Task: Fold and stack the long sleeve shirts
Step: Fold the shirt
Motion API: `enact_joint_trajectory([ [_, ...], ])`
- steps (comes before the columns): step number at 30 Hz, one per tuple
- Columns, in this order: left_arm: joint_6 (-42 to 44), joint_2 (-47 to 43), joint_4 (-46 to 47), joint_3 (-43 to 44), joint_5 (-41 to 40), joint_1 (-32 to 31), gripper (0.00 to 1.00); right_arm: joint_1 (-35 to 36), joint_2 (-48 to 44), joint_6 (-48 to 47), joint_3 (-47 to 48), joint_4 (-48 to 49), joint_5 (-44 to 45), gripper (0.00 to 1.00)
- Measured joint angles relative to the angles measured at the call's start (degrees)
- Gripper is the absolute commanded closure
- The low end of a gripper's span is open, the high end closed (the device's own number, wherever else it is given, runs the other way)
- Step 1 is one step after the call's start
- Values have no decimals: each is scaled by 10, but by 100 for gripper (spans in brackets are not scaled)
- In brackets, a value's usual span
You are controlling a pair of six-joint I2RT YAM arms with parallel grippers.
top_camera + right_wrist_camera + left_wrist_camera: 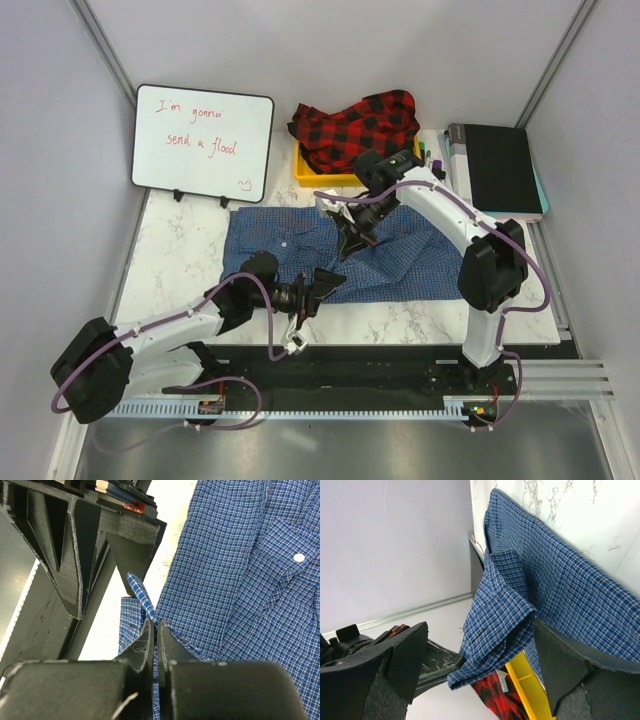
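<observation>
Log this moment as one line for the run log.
right gripper shut on blue shirt | left gripper open beside pinched fold | plaid shirt heaped in yellow bin

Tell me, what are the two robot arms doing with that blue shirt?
They are working on folding it. The blue shirt lies spread on the table. The right gripper is shut on a bit of its cloth and holds it up. The left gripper is open next to that lifted part. The red-and-black shirt sits bunched in the yellow bin, not folded yet.

Left gripper [322, 286] is raised, jaws wide apart; right gripper [356, 243] angles down, jaws pinching the blue shirt [420, 265].
</observation>
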Motion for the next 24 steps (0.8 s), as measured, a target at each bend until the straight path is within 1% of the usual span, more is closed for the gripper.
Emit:
enact_joint_trajectory([
  [3,1,-12,-36,7,-1,0,7,0,0,0,0,0,0,100],
  [7,3,-12,-51,7,-11,0,7,0,0,0,0,0,0,100],
  [11,3,14,-27,7,-23,0,7,5,-1,0,-5,0,0,100],
  [14,3,48,-3,14,-32,0,11,11,-1,0,-7,0,0,100],
  [17,3,68,14,28,-33,0,24,15,-1,0,-7,0,0,100],
  [18,4,69,17,31,-32,0,36,16,-1,0,-7,0,0,99],
  [20,4,69,27,37,-29,0,47,16,-1,0,-5,-1,0,99],
  [21,6,69,31,38,-28,0,57,16,-1,0,-3,-1,0,96],
  [22,5,69,33,40,-28,0,62,16,-1,0,0,-1,0,93],
  [23,7,69,34,41,-28,0,71,16,-1,0,4,-1,0,91],
  [24,8,68,34,41,-27,0,76,16,-1,1,7,-1,0,83],
])
